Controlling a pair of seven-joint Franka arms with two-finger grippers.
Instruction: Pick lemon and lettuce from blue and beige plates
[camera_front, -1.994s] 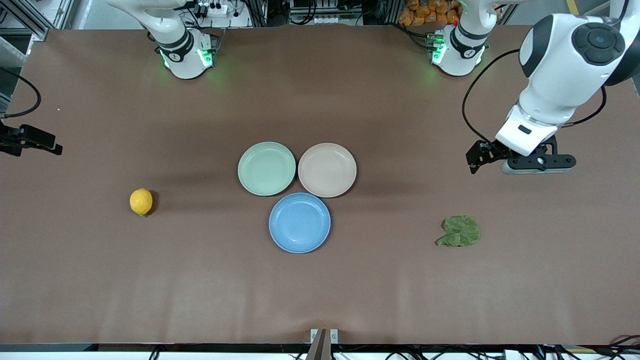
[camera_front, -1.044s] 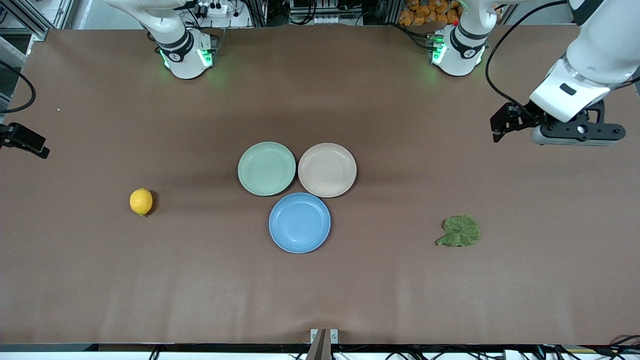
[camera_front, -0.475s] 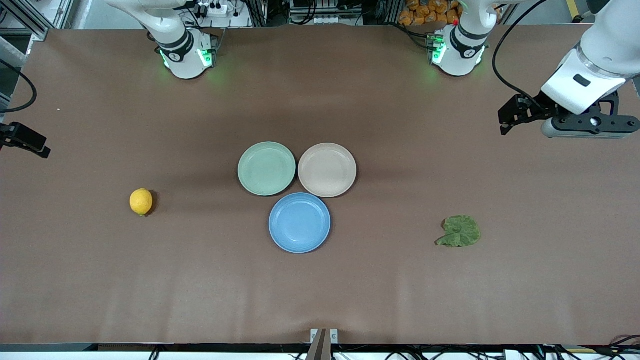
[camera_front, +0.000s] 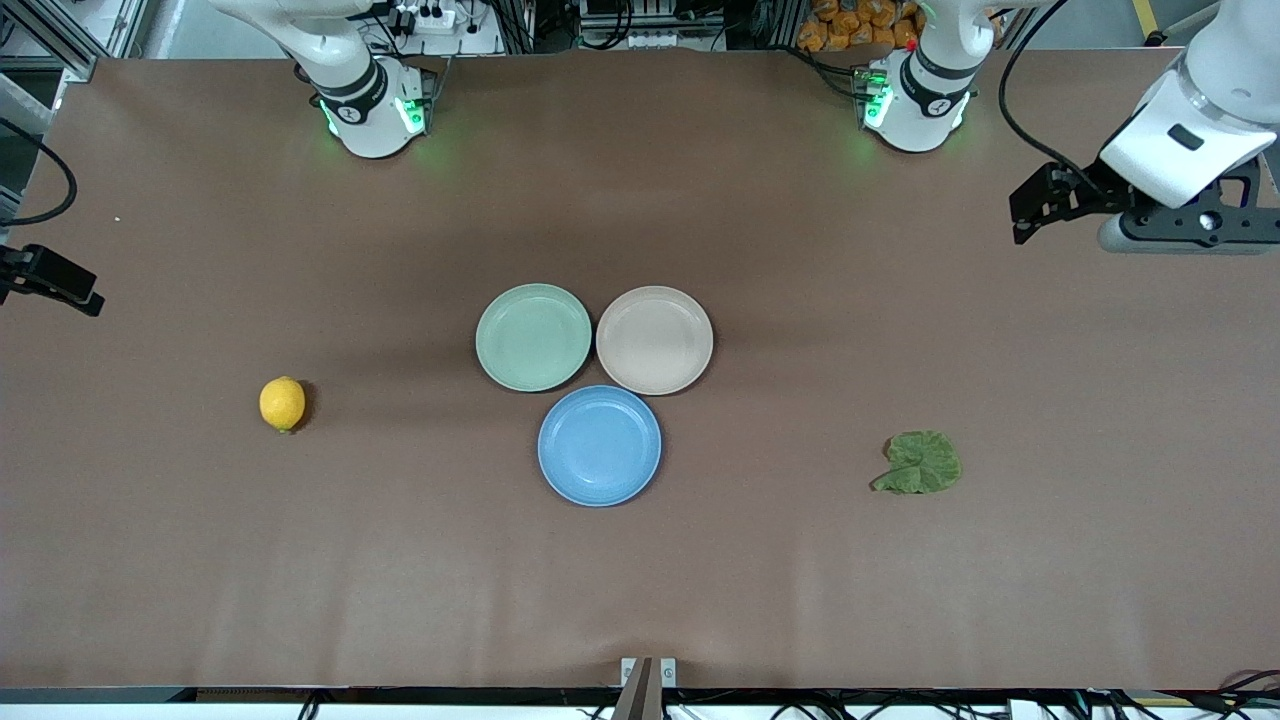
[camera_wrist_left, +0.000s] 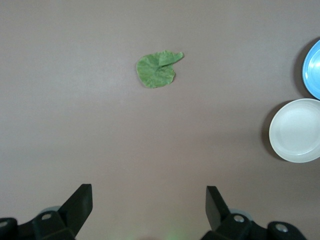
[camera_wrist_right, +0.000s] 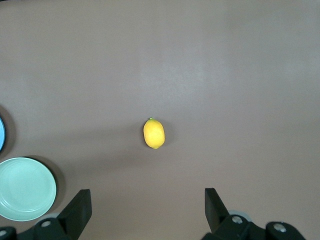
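**Lemon and lettuce lie off the plates, both grippers hang wide open**

Clock bearings are read on the front view, twelve toward the robots' bases. The blue plate (camera_front: 599, 446) and the beige plate (camera_front: 654, 340) sit bare at the middle of the table (camera_front: 700, 580), touching or nearly touching a mint-green plate (camera_front: 533, 337), also bare. The lemon (camera_front: 282, 403) rests on the cloth at about nine o'clock from the plates, well apart from them. The lettuce (camera_front: 922, 462) lies flat at about four o'clock, also well apart.

The left gripper (camera_front: 1035, 205) hangs over bare cloth at the left arm's end of the table, jaws spread and holding nothing. The lettuce lies at about seven o'clock from it. In its wrist view the leaf lies well clear of the fingers, roughly in line with the gap between them. The right gripper (camera_wrist_right: 147, 190) hangs at the table's edge at the right arm's end, jaws likewise released. The lemon is at about four o'clock, centred on the gap and well apart.

Clearing the plates looks done and both arms appear to wait. Should either item need a grasp, a straight descent should serve. The jaws should close across the lemon's narrow waist so it does not roll. On the leaf they should pinch a raised crinkle or the stem.
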